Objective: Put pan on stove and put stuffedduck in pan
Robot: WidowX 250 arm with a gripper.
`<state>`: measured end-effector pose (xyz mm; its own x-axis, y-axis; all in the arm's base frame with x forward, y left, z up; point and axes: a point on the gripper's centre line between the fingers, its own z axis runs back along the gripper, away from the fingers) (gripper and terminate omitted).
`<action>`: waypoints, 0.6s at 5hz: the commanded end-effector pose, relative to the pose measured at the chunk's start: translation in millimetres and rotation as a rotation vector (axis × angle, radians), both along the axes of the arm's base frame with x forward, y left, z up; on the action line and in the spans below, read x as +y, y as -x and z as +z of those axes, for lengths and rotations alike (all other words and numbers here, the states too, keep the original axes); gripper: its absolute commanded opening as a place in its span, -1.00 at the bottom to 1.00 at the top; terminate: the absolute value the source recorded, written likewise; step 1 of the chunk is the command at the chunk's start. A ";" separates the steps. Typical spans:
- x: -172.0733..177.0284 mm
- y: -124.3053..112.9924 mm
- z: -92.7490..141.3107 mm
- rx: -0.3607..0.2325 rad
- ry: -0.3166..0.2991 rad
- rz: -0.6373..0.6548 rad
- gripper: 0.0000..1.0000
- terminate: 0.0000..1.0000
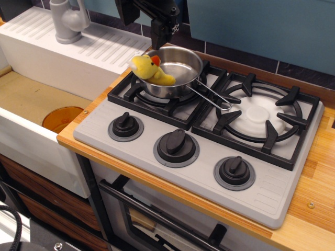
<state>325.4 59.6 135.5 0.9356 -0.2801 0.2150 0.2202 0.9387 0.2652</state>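
Stuffedduck (150, 70) draped over pan (175, 70) rim — gripper (159, 34) above.

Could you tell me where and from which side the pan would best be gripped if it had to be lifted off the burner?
Grip the pan by its wire loop handle, coming from above with the jaws closing across the loop. The handle juts out toward the right burner, clear of the stuffed duck draped over the left rim; the round bowl looks too wide for the gripper.

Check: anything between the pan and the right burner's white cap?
Yes: the pan's wire loop handle reaches toward the white cap, then black grate bars, in the one camera view.
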 end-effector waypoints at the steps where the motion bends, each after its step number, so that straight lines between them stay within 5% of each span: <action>1: -16.8 -5.1 38.4 -0.076 -0.006 -0.011 1.00 -1.00; 3: -17.9 -11.6 29.7 0.013 0.050 -0.005 1.00 -1.00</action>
<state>327.2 42.1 147.1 0.9491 -0.2688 0.1642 0.2367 0.9525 0.1916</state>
